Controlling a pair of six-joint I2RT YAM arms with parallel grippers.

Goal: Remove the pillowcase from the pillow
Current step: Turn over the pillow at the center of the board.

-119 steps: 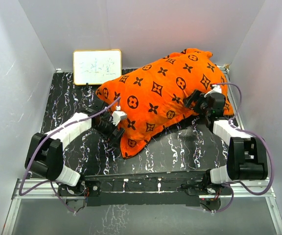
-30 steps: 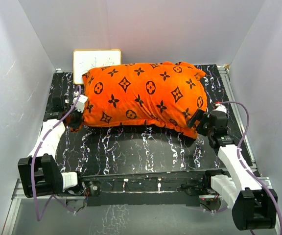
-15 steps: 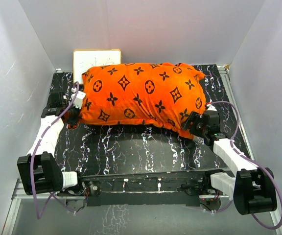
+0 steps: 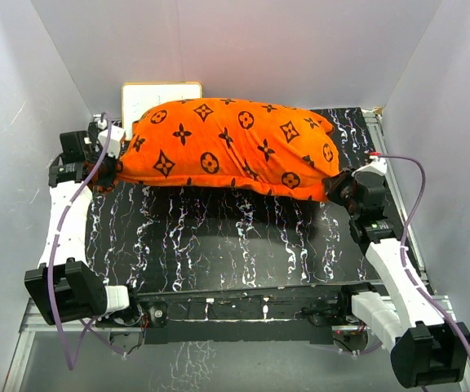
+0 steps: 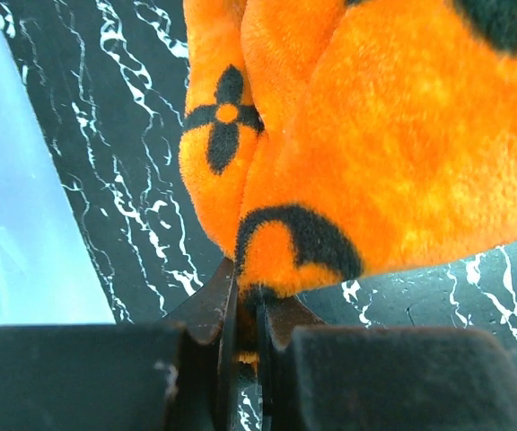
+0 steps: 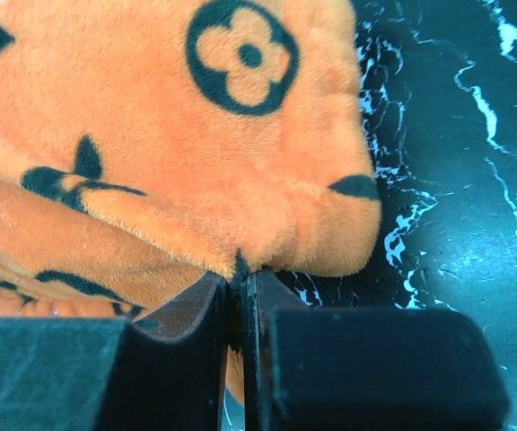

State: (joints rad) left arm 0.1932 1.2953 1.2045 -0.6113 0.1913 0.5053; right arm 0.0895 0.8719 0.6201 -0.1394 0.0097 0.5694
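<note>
Fat, fuzzy, bright orange pillowcase [image 4: 231, 147] with dark flowers and stars, hanging over the back of the black table [image 4: 219, 245]. Long side running left to right. Left tool [image 5: 245, 303] and right tool [image 6: 239, 277] each pinching 1 end tight, arms spread wide apart.

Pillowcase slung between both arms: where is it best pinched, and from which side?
Grip the pillowcase at its flattened end corners, coming in from each outer end. Its middle is plump and rounded, too fat for a pincer, while the corners taper to a thin ridge. The left pincer and right pincer are shut on those ridges.
</note>
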